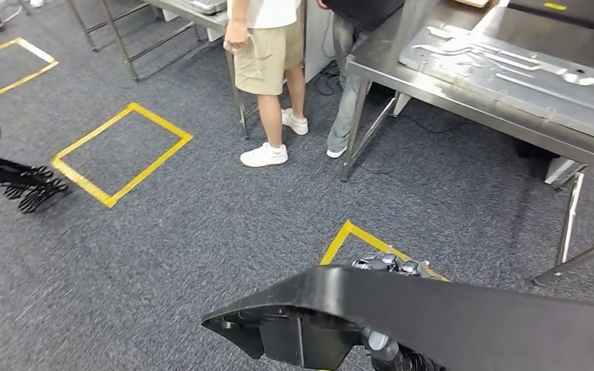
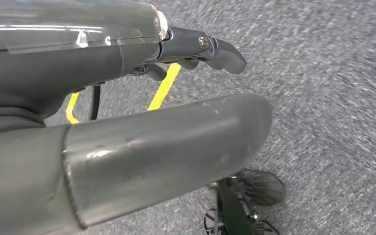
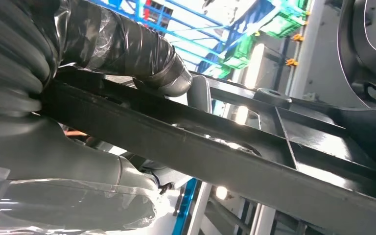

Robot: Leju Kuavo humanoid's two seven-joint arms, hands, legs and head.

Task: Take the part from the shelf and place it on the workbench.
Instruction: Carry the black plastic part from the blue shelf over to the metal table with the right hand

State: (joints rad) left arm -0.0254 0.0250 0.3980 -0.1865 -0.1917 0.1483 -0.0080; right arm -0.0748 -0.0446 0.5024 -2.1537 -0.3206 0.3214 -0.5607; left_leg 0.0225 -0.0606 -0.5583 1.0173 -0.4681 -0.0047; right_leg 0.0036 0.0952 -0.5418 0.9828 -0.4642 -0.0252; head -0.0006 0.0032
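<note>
The right hand (image 1: 390, 267) grips the long black part (image 1: 433, 313), well short of the bench (image 1: 464, 97), and it could tip out (the left hand (image 1: 35, 189) hangs spread, holding nothing) or bump the bench's edge.

The black part (image 1: 433, 313) lies across the near foreground, held in the right hand (image 1: 390, 267). The workbench (image 1: 464, 100) stands ahead to the right, a metal panel (image 1: 510, 69) on it. Two people (image 1: 267, 54) stand beyond, left of the workbench. The left hand (image 1: 35, 189) hangs above the floor.
</note>
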